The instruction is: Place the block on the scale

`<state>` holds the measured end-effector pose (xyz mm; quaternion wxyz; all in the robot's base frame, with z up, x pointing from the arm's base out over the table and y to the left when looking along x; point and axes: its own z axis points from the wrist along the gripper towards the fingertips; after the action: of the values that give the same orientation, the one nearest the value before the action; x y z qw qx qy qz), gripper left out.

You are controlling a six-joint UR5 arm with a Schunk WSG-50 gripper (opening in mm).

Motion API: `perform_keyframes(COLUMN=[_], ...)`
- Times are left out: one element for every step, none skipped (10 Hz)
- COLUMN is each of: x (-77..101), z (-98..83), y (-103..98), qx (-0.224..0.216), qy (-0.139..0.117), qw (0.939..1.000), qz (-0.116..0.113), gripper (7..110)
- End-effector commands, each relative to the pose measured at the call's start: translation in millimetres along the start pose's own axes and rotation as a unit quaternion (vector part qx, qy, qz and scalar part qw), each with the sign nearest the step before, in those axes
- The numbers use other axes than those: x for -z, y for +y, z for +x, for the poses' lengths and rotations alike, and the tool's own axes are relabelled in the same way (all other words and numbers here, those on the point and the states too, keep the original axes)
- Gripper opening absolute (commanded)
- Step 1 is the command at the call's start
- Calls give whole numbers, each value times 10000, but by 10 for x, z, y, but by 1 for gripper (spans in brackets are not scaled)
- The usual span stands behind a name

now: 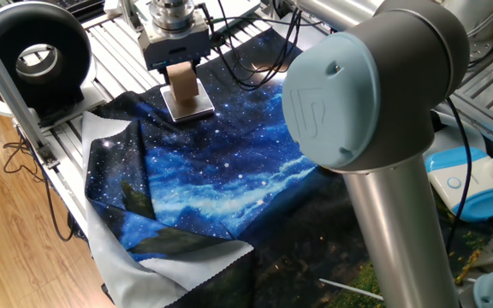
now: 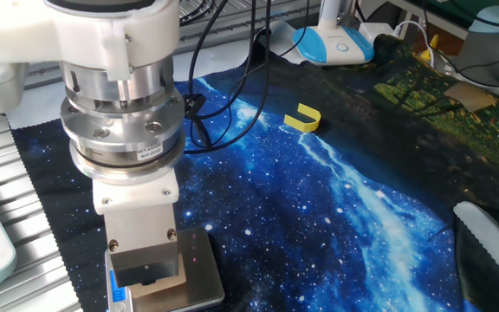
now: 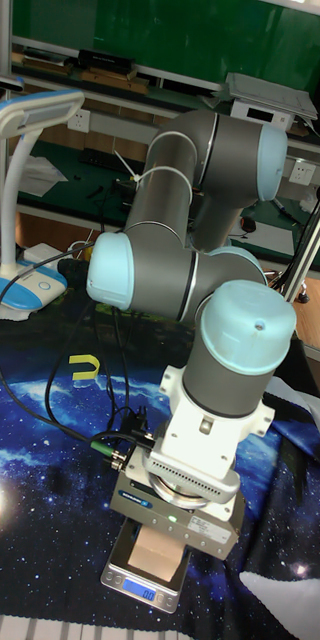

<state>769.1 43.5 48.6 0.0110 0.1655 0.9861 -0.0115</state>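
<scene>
I'm watching the block point(image 1: 184, 83) held upright just above the scale point(image 1: 188, 108) by the gripper point(image 1: 177, 62). Gripper's still clamping; the other fixed view is blocked by the gripper body. I'm thinking: release fully, lift straight up, no sideways nudge. No containers here; yellow clip point(image 2: 302, 118) is lying well apart on the cloth.

Opposite sides; tall view frontal
</scene>
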Motion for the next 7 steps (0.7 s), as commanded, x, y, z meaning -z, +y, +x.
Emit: perform_keyframes(x=[11,1,-21,-33,-49,-63,-64], z=[48,57,66,65,60,54,55], y=[34,23,17,17,14,17,21], qx=[2,17,25,25,25,32,24], qy=[79,91,96,89,89,86,89], qw=[9999,9999,9998,9998,9998,9998,9998], qz=[-131,-144,-158,-161,-161,-178,-185], gripper=[7,7,7,7,7,7,7])
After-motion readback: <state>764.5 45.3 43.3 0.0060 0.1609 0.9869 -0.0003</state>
